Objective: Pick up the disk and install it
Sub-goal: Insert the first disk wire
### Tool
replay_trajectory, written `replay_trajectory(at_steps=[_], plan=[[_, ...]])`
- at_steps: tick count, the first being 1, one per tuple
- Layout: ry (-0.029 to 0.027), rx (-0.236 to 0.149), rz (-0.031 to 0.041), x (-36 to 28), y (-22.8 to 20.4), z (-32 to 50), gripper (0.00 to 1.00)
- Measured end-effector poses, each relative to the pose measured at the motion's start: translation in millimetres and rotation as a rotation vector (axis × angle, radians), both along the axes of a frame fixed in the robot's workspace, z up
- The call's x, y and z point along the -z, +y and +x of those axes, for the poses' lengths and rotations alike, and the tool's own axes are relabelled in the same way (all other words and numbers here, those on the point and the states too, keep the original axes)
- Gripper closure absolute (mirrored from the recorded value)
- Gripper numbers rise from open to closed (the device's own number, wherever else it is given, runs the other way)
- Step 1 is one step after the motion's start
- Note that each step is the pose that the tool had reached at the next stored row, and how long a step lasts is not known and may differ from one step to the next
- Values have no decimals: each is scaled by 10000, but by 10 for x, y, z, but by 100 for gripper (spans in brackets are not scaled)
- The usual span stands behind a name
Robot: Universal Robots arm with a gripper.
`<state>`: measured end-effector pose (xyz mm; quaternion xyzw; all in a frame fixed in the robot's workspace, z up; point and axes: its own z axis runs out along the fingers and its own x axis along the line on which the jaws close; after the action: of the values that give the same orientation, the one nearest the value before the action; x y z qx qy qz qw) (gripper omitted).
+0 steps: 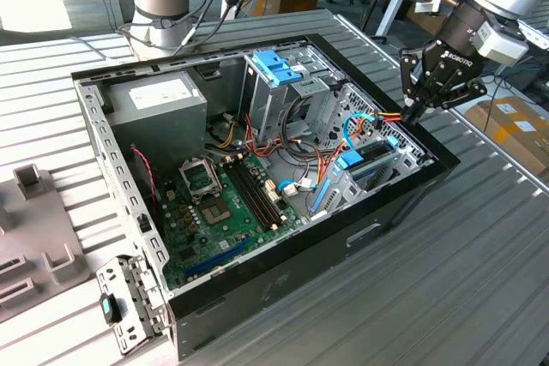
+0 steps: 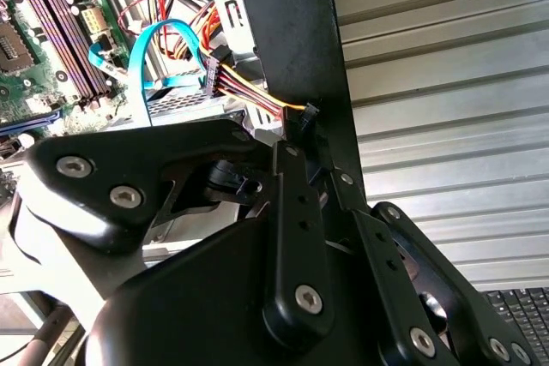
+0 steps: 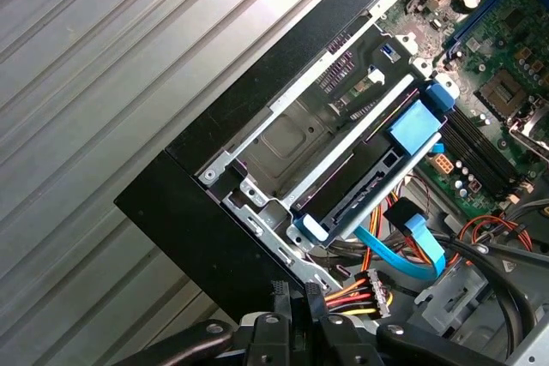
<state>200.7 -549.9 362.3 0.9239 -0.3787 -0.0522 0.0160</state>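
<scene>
Pincer (image 1: 418,110) grips one power connector (image 2: 310,114) beside one disk (image 3: 364,179).

Even, bright indoor light in the exterior view; the ribbed metal table (image 1: 480,237) carries a soft sheen, while the open computer case (image 1: 257,276) keeps its interior in mild shadow. In both wrist views the table slats glare near white (strongest in the second wrist view). The gripper (image 2: 300,212) reads as dark, slightly soft close foreground.
</scene>
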Motion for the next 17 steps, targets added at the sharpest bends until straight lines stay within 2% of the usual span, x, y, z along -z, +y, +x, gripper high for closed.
replay_trajectory(at_steps=[3, 17], plan=[[1, 0, 6, -6, 0, 0, 81], [0, 0, 21, -138, 0, 0, 81]])
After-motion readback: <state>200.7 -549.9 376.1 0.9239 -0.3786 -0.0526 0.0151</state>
